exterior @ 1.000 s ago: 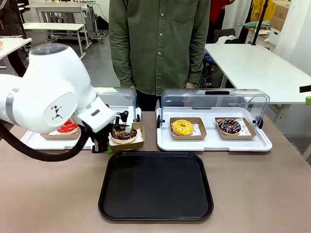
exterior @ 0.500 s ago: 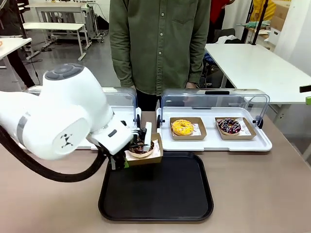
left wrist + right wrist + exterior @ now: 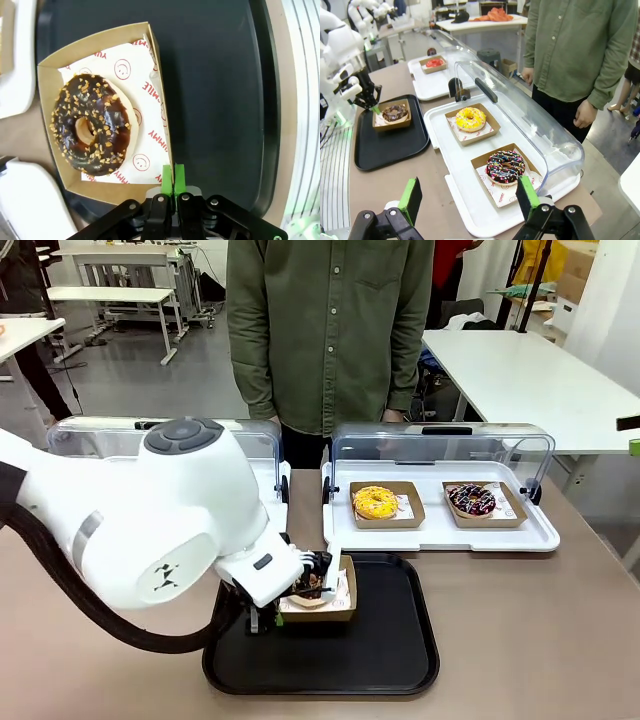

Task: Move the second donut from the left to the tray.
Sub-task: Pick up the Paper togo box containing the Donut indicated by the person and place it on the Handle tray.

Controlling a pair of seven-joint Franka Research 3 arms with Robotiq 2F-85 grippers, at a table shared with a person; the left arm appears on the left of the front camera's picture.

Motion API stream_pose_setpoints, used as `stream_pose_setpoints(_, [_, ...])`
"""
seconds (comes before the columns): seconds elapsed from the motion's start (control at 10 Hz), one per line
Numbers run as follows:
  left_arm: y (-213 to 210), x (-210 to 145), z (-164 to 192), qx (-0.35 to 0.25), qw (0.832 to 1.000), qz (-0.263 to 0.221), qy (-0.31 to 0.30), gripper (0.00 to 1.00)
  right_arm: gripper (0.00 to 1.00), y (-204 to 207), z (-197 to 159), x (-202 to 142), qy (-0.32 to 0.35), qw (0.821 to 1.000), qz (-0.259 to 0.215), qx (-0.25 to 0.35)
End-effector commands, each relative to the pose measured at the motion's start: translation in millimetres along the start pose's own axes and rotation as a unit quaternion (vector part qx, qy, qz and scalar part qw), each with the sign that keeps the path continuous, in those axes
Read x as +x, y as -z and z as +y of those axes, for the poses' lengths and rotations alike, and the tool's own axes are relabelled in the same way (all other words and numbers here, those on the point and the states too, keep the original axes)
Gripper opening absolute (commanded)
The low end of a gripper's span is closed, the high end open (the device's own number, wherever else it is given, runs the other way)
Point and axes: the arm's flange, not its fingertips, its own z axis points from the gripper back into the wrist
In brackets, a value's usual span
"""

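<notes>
A: How many donuts?

B: Four: the second donut from the left (image 3: 92,124), a red donut (image 3: 434,62), a yellow donut (image 3: 470,118) and a dark donut with coloured sprinkles (image 3: 506,165). Two white trays, one black tray (image 3: 390,640).

A: Anything hidden?

B: In the front view the left arm covers most of the left white tray (image 3: 427,82).

A: The task donut?

B: Chocolate glaze, light nut bits, on printed paper in a brown cardboard holder (image 3: 49,97). The left gripper (image 3: 172,180) pinches the holder's wall, green pads pressed on it; the donut sits beyond the fingertips, over the black tray. The right gripper (image 3: 470,200) stands spread wide, gripping nothing.
</notes>
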Motion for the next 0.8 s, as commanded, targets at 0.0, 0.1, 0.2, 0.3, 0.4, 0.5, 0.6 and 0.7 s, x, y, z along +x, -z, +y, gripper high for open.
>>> stream_pose_setpoints(0.0, [6.5,0.7,-7.6,0.009,1.000,-0.004,-0.012,0.01,1.00,-0.1,-1.2,3.1,-0.008,1.000,-0.007,0.000])
stream_pose_setpoints(0.1, [11.5,2.2,-11.5,0.003,1.000,-0.007,-0.009,0.01,1.00,-0.1,-1.2,3.1,-0.008,1.000,-0.007,0.000])
stream_pose_setpoints(0.2, [13.0,3.2,-13.2,0.001,1.000,-0.008,-0.009,0.01,1.00,-0.1,-1.2,3.1,-0.008,1.000,-0.007,0.000])
stream_pose_setpoints(0.3, [13.8,4.1,-13.9,-0.002,1.000,-0.008,-0.005,0.01,1.00,-0.1,-1.2,3.1,-0.008,1.000,-0.007,0.000])
stream_pose_setpoints(0.4, [15.8,5.7,-12.5,-0.008,1.000,-0.005,0.002,0.01,1.00,-0.1,-1.2,3.1,-0.008,1.000,-0.007,0.000])
stream_pose_setpoints(0.5, [14.9,6.2,-12.5,-0.013,1.000,-0.005,0.004,0.01,1.00,-0.1,-1.2,3.1,-0.008,1.000,-0.007,0.000])
stream_pose_setpoints(0.6, [13.9,6.6,-12.7,-0.014,1.000,-0.003,0.006,0.01,1.00,-0.1,-1.2,3.1,-0.008,1.000,-0.007,0.000])
stream_pose_setpoints(0.7, [11.3,6.9,-13.7,-0.010,1.000,-0.003,0.011,0.59,1.00,-0.1,-1.2,3.1,-0.008,1.000,-0.007,0.000])
